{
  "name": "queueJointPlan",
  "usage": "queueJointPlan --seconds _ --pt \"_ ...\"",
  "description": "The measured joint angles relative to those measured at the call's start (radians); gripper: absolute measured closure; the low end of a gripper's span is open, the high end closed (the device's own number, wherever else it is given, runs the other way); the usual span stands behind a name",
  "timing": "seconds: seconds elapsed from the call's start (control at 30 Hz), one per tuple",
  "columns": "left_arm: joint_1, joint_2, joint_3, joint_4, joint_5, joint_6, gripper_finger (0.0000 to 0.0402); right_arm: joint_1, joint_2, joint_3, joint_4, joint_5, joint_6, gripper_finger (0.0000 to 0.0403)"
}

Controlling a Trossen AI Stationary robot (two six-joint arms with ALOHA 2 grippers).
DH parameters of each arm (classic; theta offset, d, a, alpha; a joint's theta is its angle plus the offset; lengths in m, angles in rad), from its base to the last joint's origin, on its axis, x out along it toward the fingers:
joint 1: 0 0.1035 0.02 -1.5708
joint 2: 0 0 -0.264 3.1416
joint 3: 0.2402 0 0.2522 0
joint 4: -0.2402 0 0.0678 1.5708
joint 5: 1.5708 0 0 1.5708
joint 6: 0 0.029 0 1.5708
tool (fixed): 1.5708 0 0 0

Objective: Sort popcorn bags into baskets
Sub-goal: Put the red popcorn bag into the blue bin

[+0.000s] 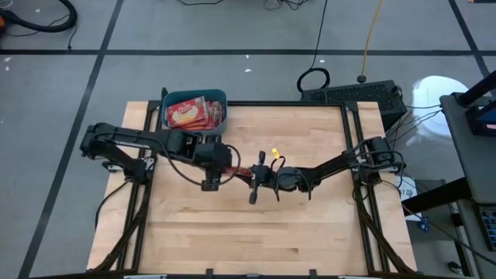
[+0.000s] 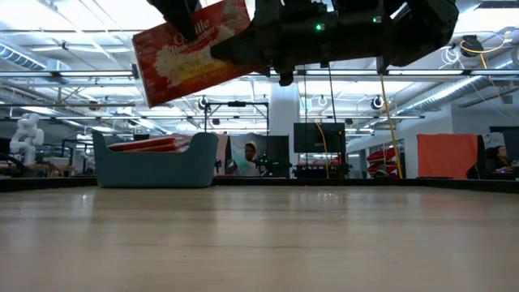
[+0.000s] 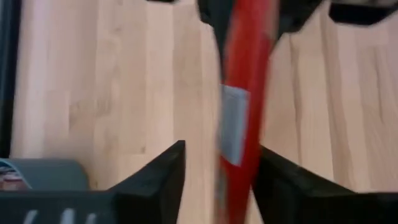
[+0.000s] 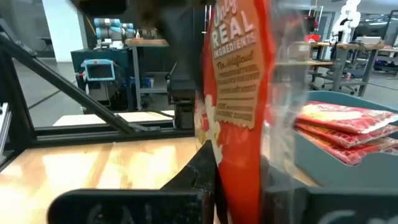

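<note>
A red popcorn bag [image 2: 193, 50] hangs tilted high above the table's middle, its cream picture toward the near side. My right gripper [image 4: 239, 180] reaches in level from the right and is shut on it. My left gripper [image 3: 222, 149] slants down from the left, open, with one finger on either side of the bag's edge [image 3: 244, 106]. At the table's far left stands the teal basket [image 1: 221, 108], with several red popcorn bags [image 1: 188, 114] stacked flat inside. My right gripper pinches the bag's right end [image 2: 243, 36] between its two fingers, coming level from the table's right. The bag stands on edge between the fingers [image 4: 205, 174], lifted clear of the table and tilted. My left gripper straddles the bag's edge from above; whether a finger [image 3: 283, 180] touches it, I cannot tell.
Bare wood table [image 1: 256, 232] lies open at the near side and right. Black frame rails [image 1: 353, 132] run along the table's sides. A keyboard [image 1: 356, 94] sits off the table's right side, toward the near end. The room behind holds benches and equipment.
</note>
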Motion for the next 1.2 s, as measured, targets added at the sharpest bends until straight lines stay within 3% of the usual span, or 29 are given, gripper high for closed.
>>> queueJointPlan --seconds 0.3,0.57,0.73,0.87,1.03,1.2 --pt "0.008 -0.002 0.0 -0.007 0.007 0.049 0.038 -0.001 0.0 0.0 0.007 0.023 -0.012 0.036" --pt "0.068 -0.022 0.0 -0.106 0.006 0.117 0.0352 0.0 -0.013 0.0 -0.051 0.156 -0.058 0.0301" --pt "0.146 -0.082 0.0 -0.182 0.004 0.179 0.0381 -0.014 -0.055 0.0 -0.153 0.245 -0.119 0.0255" --pt "0.217 -0.141 0.0 -0.217 0.001 0.244 0.0382 -0.033 -0.077 0.0 -0.195 0.255 -0.156 0.0232" --pt "0.307 -0.198 0.0 -0.255 -0.014 0.311 0.0356 -0.05 -0.078 0.0 -0.198 0.231 -0.2 0.0223" --pt "0.41 -0.207 0.0 -0.292 -0.013 0.408 0.037 -0.072 -0.078 -0.001 -0.199 0.014 -0.198 0.0226"
